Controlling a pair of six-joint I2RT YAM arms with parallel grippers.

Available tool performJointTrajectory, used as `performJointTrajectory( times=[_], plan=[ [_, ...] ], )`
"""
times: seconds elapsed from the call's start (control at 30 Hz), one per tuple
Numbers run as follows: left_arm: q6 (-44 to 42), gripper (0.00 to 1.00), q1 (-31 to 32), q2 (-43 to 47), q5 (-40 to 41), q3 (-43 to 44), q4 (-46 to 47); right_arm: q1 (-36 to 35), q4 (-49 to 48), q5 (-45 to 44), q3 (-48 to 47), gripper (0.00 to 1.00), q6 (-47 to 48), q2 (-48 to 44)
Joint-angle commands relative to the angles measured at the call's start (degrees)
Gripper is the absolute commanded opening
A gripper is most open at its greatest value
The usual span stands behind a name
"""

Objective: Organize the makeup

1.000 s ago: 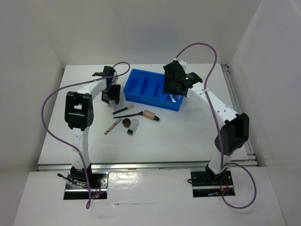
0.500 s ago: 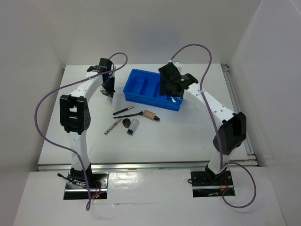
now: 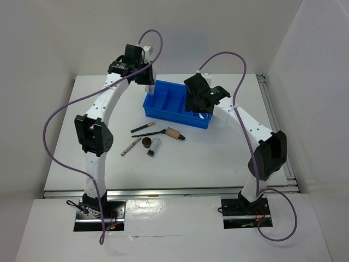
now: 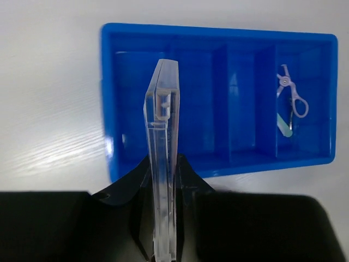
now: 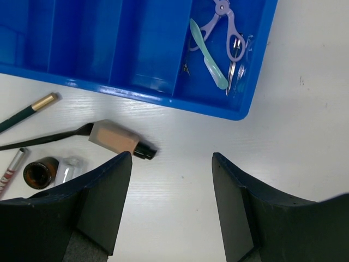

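My left gripper (image 3: 143, 73) (image 4: 163, 164) is shut on a clear flat packet (image 4: 162, 109), seen edge-on, held above the left end of the blue tray (image 3: 163, 89) (image 4: 106, 109). Pale lilac and green tools (image 4: 292, 101) (image 5: 218, 43) lie in the tray's right compartment. In front of the tray, on the table, lie a beige black-tipped tube (image 3: 174, 133) (image 5: 114, 137), a brown pot (image 3: 146, 142) (image 5: 39, 173), a grey cylinder (image 3: 154, 146), a gold-ended black pencil (image 3: 142, 127) (image 5: 27, 111), a black wand (image 3: 148, 132) and a slim pencil (image 3: 130, 146). My right gripper (image 3: 197, 101) (image 5: 172, 164) hangs open over the tray's near right edge, holding nothing.
White walls close in the table at the back and both sides. The tray's left and middle compartments (image 4: 202, 103) hold nothing. Purple cables (image 3: 54, 125) loop off both arms.
My left gripper has shut on the clear packet, risen from the table left of the tray and swung back over the tray's left end. The right gripper shifted slightly left.
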State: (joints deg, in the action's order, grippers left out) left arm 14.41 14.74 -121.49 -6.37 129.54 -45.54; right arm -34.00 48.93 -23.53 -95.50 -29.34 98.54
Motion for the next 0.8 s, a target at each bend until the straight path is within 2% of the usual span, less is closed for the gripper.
performJointTrajectory(
  times=[0.0,0.2,0.67,0.7,0.77],
  plan=[
    [3.0,0.00,1.8,-7.3,-2.9,2.9,3.9,0.0,0.0,0.5,1.8,0.68,-2.4,-6.0],
    [4.1,0.00,2.9,-11.7,-2.9,4.2,7.6,0.7,-0.5,1.8,8.0,0.68,-4.2,-12.0],
    [2.4,0.00,2.9,-14.7,2.2,4.2,8.7,1.2,-0.2,2.9,9.2,0.68,-4.8,-9.2],
    [2.4,0.01,2.9,-15.3,2.8,4.2,8.7,1.2,-0.2,2.9,8.7,0.68,-4.8,-9.2],
    [2.4,0.11,2.9,-16.0,3.4,4.9,8.1,1.2,-0.2,2.9,8.7,0.68,-4.8,-8.5]
  ],
)
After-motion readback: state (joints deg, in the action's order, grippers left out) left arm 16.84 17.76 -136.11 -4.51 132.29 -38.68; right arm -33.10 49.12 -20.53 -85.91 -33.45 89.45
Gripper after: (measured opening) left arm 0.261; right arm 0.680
